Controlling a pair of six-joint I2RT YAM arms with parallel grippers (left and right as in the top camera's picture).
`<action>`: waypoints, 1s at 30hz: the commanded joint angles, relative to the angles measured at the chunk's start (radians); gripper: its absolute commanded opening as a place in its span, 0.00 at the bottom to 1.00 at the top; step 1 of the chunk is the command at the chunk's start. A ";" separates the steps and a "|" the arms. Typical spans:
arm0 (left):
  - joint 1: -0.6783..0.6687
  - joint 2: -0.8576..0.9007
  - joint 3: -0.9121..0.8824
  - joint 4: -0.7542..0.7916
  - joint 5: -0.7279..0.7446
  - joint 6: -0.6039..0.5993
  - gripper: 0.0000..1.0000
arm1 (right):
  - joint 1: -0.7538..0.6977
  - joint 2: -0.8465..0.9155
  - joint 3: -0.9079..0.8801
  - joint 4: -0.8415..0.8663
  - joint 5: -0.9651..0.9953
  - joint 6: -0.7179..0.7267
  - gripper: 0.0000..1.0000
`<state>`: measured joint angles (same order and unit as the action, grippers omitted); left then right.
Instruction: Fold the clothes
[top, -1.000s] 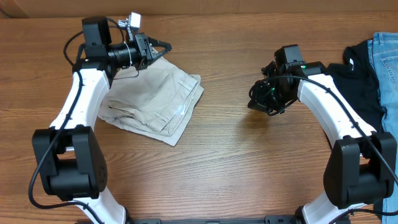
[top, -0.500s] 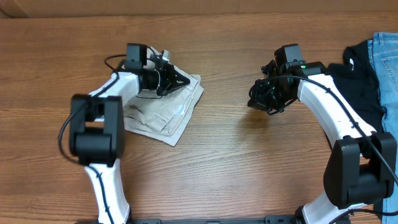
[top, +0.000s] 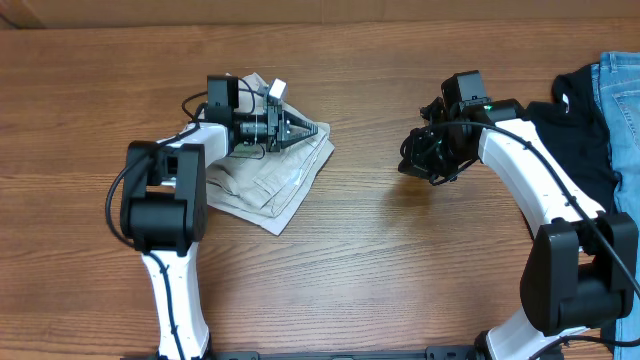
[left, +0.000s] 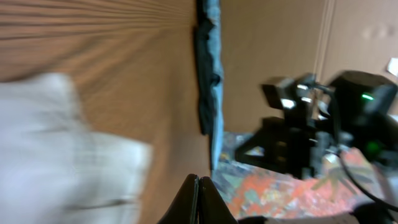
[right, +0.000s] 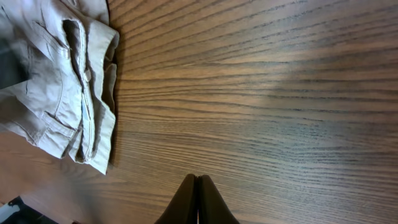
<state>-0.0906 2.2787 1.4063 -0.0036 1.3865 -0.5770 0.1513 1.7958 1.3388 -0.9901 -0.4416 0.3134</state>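
The clothes, beige shorts (top: 268, 178), lie folded into a rough square on the left half of the wooden table. My left gripper (top: 320, 129) hovers over their far right corner, pointing right, shut with nothing in it. The left wrist view is blurred; there the shorts (left: 62, 143) fill the left side and the gripper (left: 199, 185) is shut, seen against the table's edge. My right gripper (top: 404, 166) hangs above the table to the right of the shorts, shut and empty. The right wrist view has the shorts (right: 62, 81) at top left, well apart from the shut gripper (right: 198, 182).
A black garment (top: 575, 120) and blue jeans (top: 622, 95) lie at the table's right edge, behind the right arm. In the left wrist view they (left: 208, 74) form a dark strip, with the right arm (left: 323, 124) beyond. Bare wood separates the shorts from the right gripper.
The left arm has swung from the shorts' far left side across them, and its gripper now points right over their far right corner. The shorts shifted slightly. The right arm stayed still.
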 joint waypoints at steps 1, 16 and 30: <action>-0.007 -0.206 0.005 -0.017 0.063 -0.005 0.04 | -0.001 0.002 0.006 -0.003 -0.009 0.000 0.04; 0.061 -0.591 0.005 -0.854 -0.977 0.196 0.04 | -0.001 0.002 0.006 0.005 -0.008 -0.004 0.04; 0.237 -0.573 -0.075 -0.865 -0.941 0.196 0.04 | -0.001 0.002 0.006 0.001 -0.005 -0.023 0.04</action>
<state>0.1337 1.6955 1.3945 -0.8833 0.4461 -0.4114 0.1513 1.7958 1.3388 -0.9939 -0.4416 0.3065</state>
